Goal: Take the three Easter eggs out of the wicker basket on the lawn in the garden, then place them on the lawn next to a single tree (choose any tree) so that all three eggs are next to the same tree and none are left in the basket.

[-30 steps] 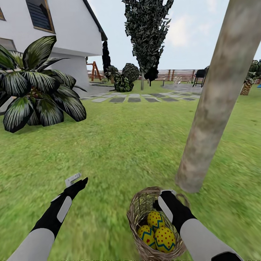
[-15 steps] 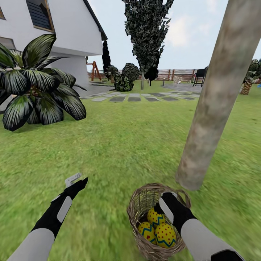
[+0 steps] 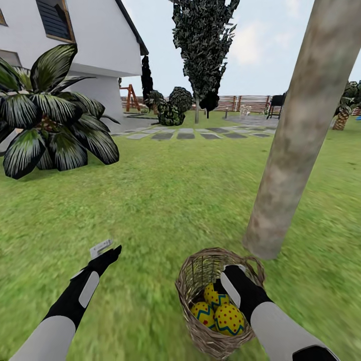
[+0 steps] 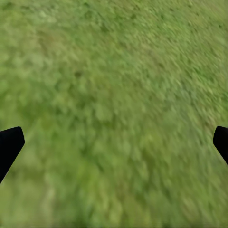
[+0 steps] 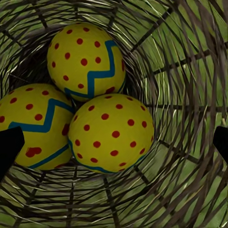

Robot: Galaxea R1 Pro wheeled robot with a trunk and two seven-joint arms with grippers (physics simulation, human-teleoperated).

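All three eggs (image 5: pixel 90 114) are seen in the basket (image 3: pixel 193 281), at seven o'clock of the tree (image 3: pixel 296 130). The right gripper (image 5: pixel 114 142), spread open, is poised inside; closing on one egg is called for.

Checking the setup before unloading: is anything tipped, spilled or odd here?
The brown woven wicker basket stands upright, mouth facing up, beside the grey-beige tree trunk. Nothing spilled: all three yellow dotted eggs sit inside.

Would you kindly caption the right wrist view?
Three Easter eggs nestled in the wicker basket, seen between open end effector fingertips.
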